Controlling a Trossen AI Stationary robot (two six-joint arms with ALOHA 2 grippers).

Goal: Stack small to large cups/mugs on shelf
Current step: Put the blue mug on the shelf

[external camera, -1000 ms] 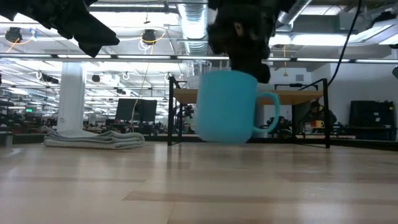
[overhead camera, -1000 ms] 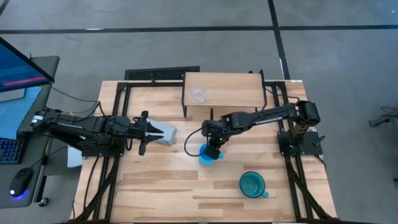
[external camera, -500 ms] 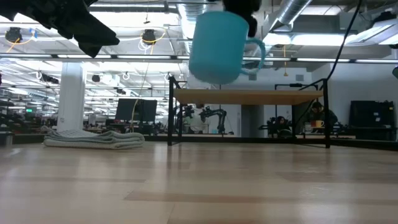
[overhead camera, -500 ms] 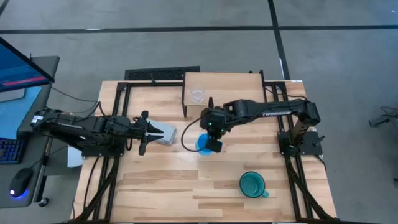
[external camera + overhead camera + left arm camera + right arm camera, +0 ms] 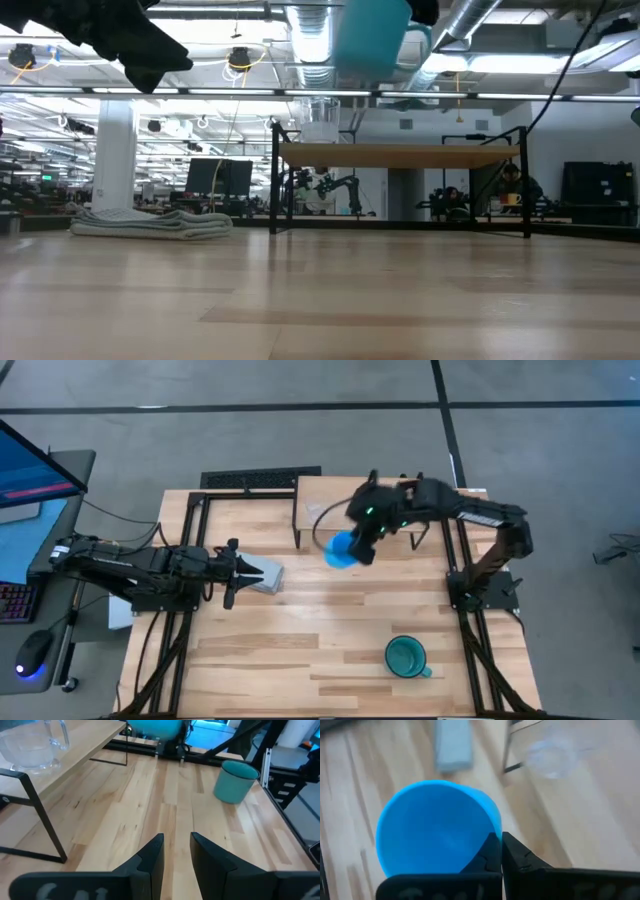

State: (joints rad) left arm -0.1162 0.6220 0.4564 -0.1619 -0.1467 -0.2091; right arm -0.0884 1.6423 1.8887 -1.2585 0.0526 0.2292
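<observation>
I have the right gripper (image 5: 501,851) pinched on the blue mug's (image 5: 343,548) rim, lifted beside the shelf (image 5: 395,510) to clear its edge, while the left gripper (image 5: 176,851) waits narrowly parted.

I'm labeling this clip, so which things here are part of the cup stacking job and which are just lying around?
Job: blue mug held in the right gripper, clear glass cup, teal mug, shelf.
Lying about: grey block, beside the left gripper.

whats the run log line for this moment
right gripper: shut on blue mug, lifted near shelf | glass cup: on shelf | teal mug: on table | left gripper: waiting
</observation>
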